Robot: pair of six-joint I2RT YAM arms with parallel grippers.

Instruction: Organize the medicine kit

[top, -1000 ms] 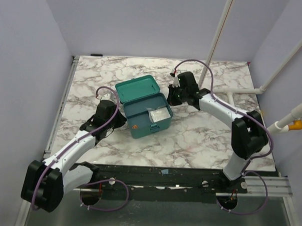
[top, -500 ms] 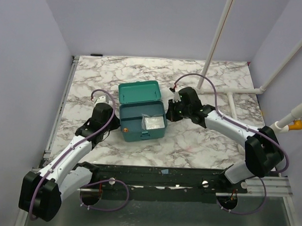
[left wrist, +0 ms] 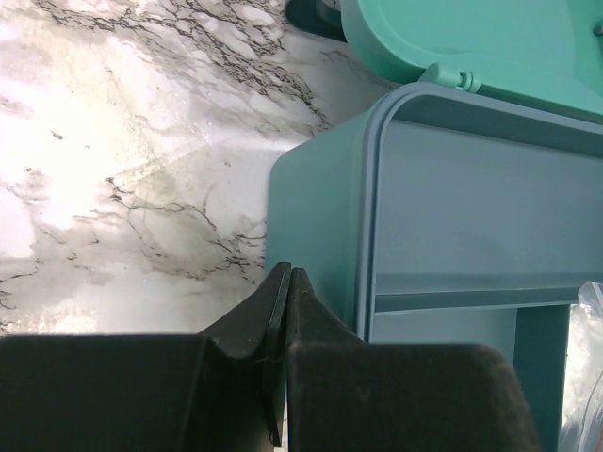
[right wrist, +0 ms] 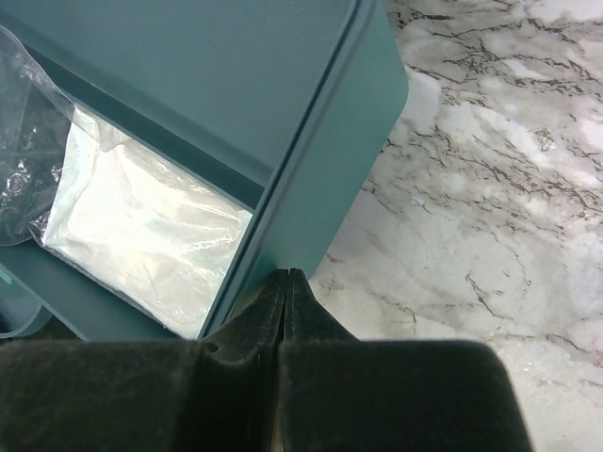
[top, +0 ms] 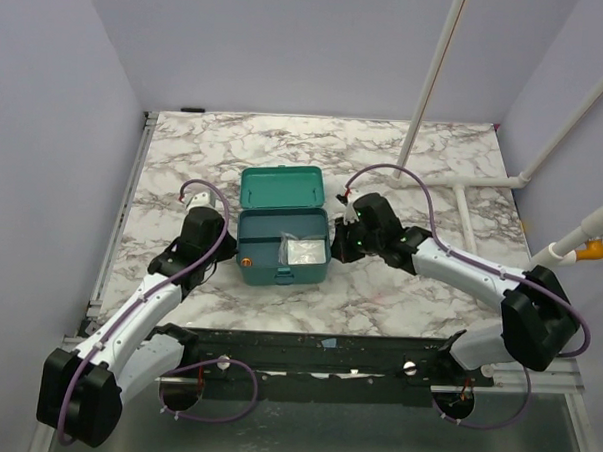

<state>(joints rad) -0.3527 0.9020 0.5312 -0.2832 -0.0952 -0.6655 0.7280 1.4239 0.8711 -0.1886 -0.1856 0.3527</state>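
The teal medicine kit (top: 258,259) stands open mid-table, its lid (top: 281,188) laid back behind it. A clear plastic packet with white contents (top: 306,251) lies in its right compartment and shows in the right wrist view (right wrist: 141,235). My left gripper (top: 230,247) is shut and empty, its tips against the kit's left wall (left wrist: 316,235). My right gripper (top: 339,245) is shut and empty, its tips against the kit's right wall (right wrist: 320,207). The two grippers flank the box.
The kit sits on a marble-patterned table (top: 399,280). White pipes (top: 484,181) lie along the right back of the table, and a pole (top: 433,72) rises there. Purple walls close in on three sides.
The right gripper moved toward the near edge with the kit between the two grippers. The kit slid nearer and turned from skewed to square with the table edge.
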